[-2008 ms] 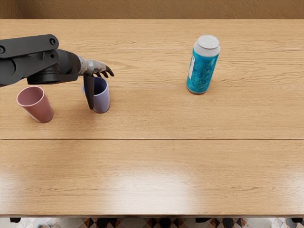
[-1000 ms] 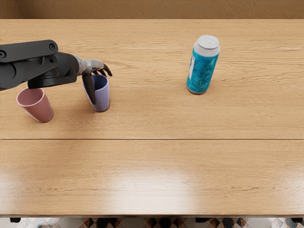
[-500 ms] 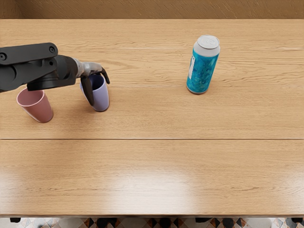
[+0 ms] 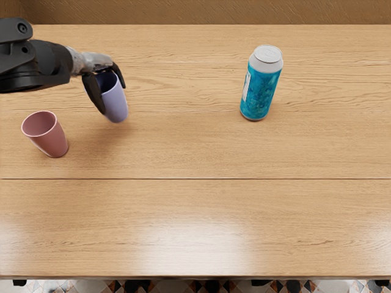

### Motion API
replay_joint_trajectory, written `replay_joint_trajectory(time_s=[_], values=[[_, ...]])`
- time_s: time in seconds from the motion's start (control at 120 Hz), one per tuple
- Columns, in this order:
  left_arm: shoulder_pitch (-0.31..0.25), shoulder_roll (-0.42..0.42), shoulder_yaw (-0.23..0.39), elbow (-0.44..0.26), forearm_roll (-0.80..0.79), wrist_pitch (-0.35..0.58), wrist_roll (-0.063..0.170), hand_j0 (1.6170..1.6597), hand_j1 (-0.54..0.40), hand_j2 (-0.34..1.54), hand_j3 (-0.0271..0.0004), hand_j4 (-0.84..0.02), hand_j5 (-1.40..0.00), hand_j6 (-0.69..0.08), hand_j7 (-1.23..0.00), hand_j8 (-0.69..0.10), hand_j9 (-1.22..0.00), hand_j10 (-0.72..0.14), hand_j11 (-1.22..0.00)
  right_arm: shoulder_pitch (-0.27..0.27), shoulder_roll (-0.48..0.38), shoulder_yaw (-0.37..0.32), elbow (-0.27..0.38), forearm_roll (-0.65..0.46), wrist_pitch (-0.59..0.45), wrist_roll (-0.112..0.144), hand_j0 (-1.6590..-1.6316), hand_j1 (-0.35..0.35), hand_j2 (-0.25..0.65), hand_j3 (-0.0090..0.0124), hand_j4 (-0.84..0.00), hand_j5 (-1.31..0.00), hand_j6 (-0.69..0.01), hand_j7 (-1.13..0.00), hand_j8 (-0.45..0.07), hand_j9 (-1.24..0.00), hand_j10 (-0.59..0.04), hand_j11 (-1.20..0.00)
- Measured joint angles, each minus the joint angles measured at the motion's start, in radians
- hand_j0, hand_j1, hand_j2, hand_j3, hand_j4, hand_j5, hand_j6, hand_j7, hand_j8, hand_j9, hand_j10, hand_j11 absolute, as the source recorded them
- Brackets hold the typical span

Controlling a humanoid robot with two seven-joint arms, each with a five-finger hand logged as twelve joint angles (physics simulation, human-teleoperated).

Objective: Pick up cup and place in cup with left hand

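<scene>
L hand (image 4: 113, 97) state: closed part-way on the purple cup (image 4: 116, 102), thumb on one side of the wall, fingers over the rim on the other; nothing else in grip. Cup pos.: below the palm, apparently clear of the table (image 4: 189, 226), w/ a soft shadow beneath. Mouth is up toward the hand; long axis slants, base toward pic. lower right. Exact tilt cannot be read from this view.

Target (presumed, as the task line names no colour): pink cup (image 4: 51, 139), standing on the table, mouth up, unoccupied. It lies to the left of the held cup and closer to the table's near edge, i.e. down-left in the head view. The two cups are apart. L arm is the nearer arm & already carries the load.

Next op. (est.): keep height, shift the purple cup left & toward the near edge until its base is over the pink rim, bring both axes in line, then lower & release. Approx. progress: pick done, place outstanding.

Caution: if the base is low or off-centre, it may catch the pink rim & tip that cup. Blue can (image 4: 261, 88) stands well to the right, outside the req'd path
</scene>
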Motion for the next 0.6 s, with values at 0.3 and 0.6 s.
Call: replay_joint_trajectory(time_s=[0.3, 0.6], values=[[-0.116, 0.150, 0.066, -0.148, -0.035, -0.010, 0.000, 1.6531, -0.099, 0.05, 0.0000, -0.444, -0.70, -0.276, -0.66, -0.254, -0.66, -0.410, -0.67, 0.000, 0.000, 0.000, 0.000, 0.000, 0.000, 0.000, -1.6580, -0.348, -0.001, 0.0000, 0.000, 0.00, 0.007, 0.00, 0.005, 0.00, 0.004, 0.00], [-0.193, 0.255, 0.104, -0.224, -0.037, -0.071, 0.004, 1.6529, -0.090, 0.04, 0.0000, -0.444, -0.70, -0.275, -0.66, -0.249, -0.66, -0.410, -0.67, 0.000, 0.000, 0.000, 0.000, 0.000, 0.000, 0.000, -1.6581, -0.348, -0.001, 0.0000, 0.000, 0.00, 0.007, 0.00, 0.005, 0.00, 0.004, 0.00]])
